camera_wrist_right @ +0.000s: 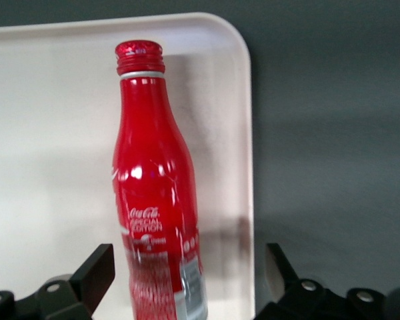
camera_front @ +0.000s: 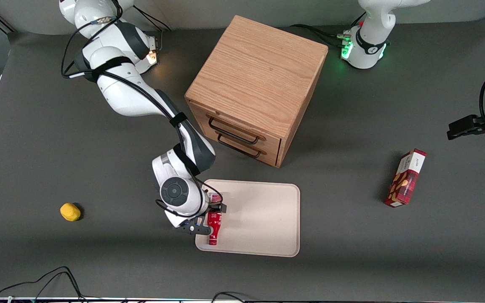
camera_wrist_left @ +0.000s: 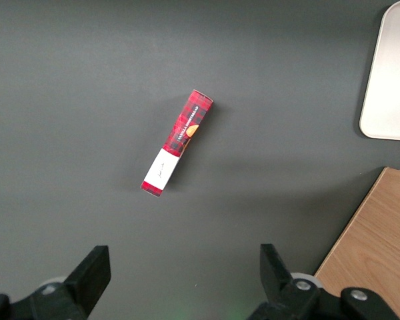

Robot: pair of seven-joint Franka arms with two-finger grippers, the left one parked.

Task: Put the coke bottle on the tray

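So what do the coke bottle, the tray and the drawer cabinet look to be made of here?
Coke bottle, lying on the tray between the open gripper fingers: probably painted aluminium, given its glossy red highlights.
Tray: likely matte plastic, a uniform pale beige with rounded moulded corners.
Drawer cabinet: wood or wood veneer with visible grain, and dark metal-looking handles.

The right arm (camera_front: 141, 97) is reaching from the upper left of the front view toward lower centre, its gripper (camera_front: 213, 219) pointing down, fingers (camera_wrist_right: 97, 270) spread apart

Coke bottle (camera_front: 214, 227) on tray (camera_front: 263, 219), claw (camera_front: 211, 219) above it
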